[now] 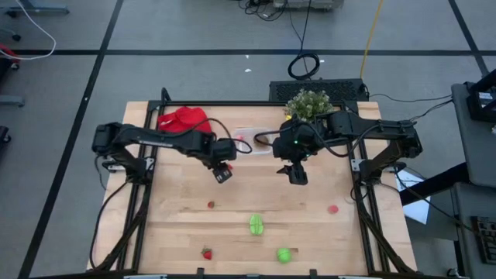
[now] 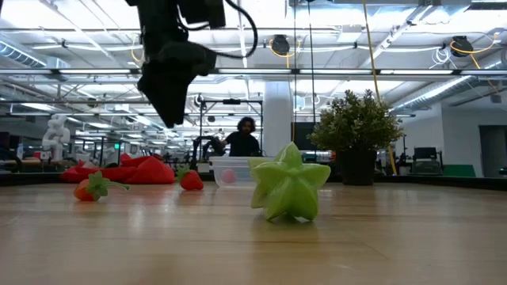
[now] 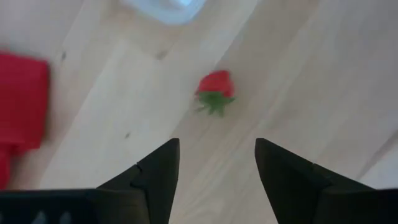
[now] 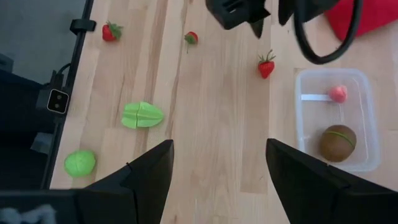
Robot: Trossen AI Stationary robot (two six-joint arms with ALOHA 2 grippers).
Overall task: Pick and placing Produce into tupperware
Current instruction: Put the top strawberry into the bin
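My left gripper (image 3: pixel 217 146) hangs open above the table, pointing steeply down, just near of the clear tupperware (image 1: pixel 252 141). A red strawberry (image 3: pixel 216 90) lies on the wood just past its fingertips, with nothing between them. The right wrist view shows the same strawberry (image 4: pixel 266 65) under the left gripper (image 4: pixel 261 15). The tupperware (image 4: pixel 336 118) holds a pink piece (image 4: pixel 337 93) and a brown oval (image 4: pixel 338 142). My right gripper (image 4: pixel 219 146) waits open, higher up, right of the tupperware. Two green pieces (image 1: pixel 256 225) (image 1: pixel 284 254) and other strawberries (image 1: pixel 211 204) (image 1: pixel 207 253) (image 1: pixel 333 208) lie toward the near edge.
A crumpled red cloth (image 1: pixel 183 118) lies at the far left of the table, and a potted plant (image 1: pixel 308 103) stands at the far edge behind the right arm. In the low view the green star-shaped piece (image 2: pixel 289 190) stands close to the camera. A person shows far behind the table.
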